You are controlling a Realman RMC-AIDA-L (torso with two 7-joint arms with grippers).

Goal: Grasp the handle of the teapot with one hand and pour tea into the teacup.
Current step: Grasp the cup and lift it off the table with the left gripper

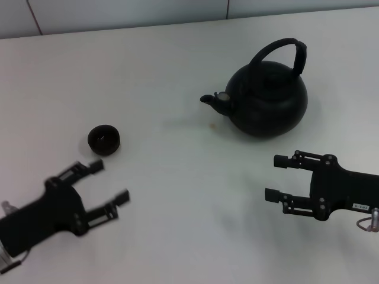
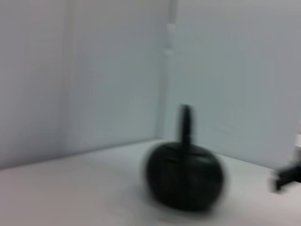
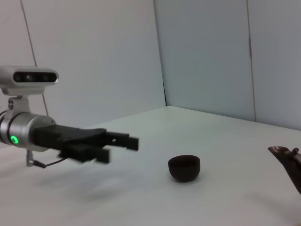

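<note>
The matte-black teapot [image 1: 266, 99] stands on the white table at the right back, its spout [image 1: 210, 100] facing left. Its black arched handle [image 1: 284, 50] rises over the top. The teapot also shows in the left wrist view [image 2: 184, 176]. The small black teacup [image 1: 104, 139] sits at the left middle; it also shows in the right wrist view [image 3: 184, 167]. My left gripper [image 1: 109, 180] is open and empty, near the front left, just in front of the cup. My right gripper [image 1: 276, 177] is open and empty, in front of the teapot.
The white table [image 1: 177, 195] ends at a pale wall [image 1: 118, 12] behind. The right wrist view shows my left arm [image 3: 28, 132] with its camera and the spout's tip [image 3: 284, 157] at the edge.
</note>
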